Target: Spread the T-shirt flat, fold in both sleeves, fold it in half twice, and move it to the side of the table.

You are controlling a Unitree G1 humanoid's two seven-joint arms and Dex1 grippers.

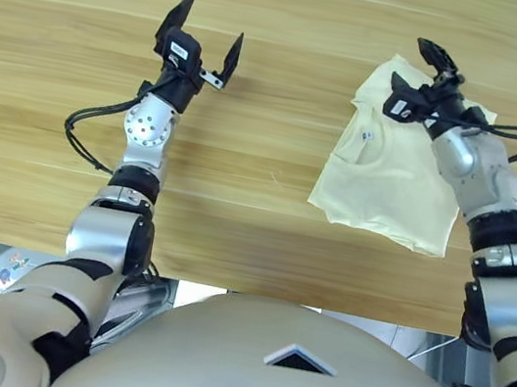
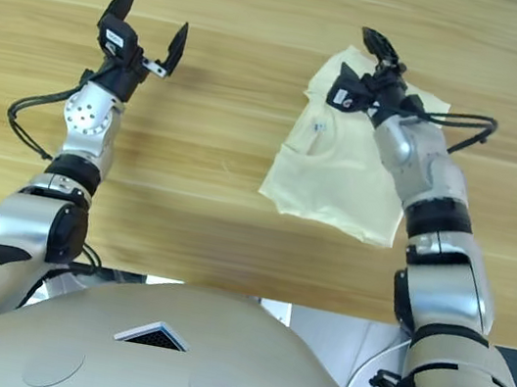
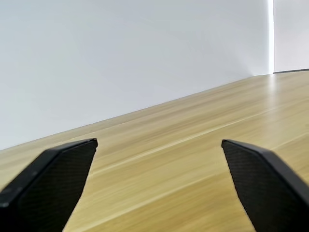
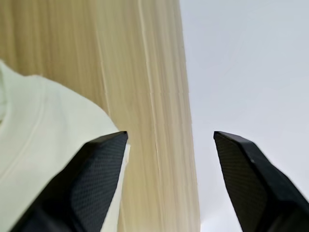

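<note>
Hovering over the T-shirt (image 1: 390,181), right end effector (image 4: 169,138) gapes.

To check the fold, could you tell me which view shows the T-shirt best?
Left eye view: nearly the whole T-shirt lies in sight. The right eye view matches; the right wrist view catches one corner.

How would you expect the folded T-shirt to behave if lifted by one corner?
Probably floppy: the T-shirt is thin folded cloth, so its layers would likely droop and unfold. It looks light and may slide on the smooth table.
</note>
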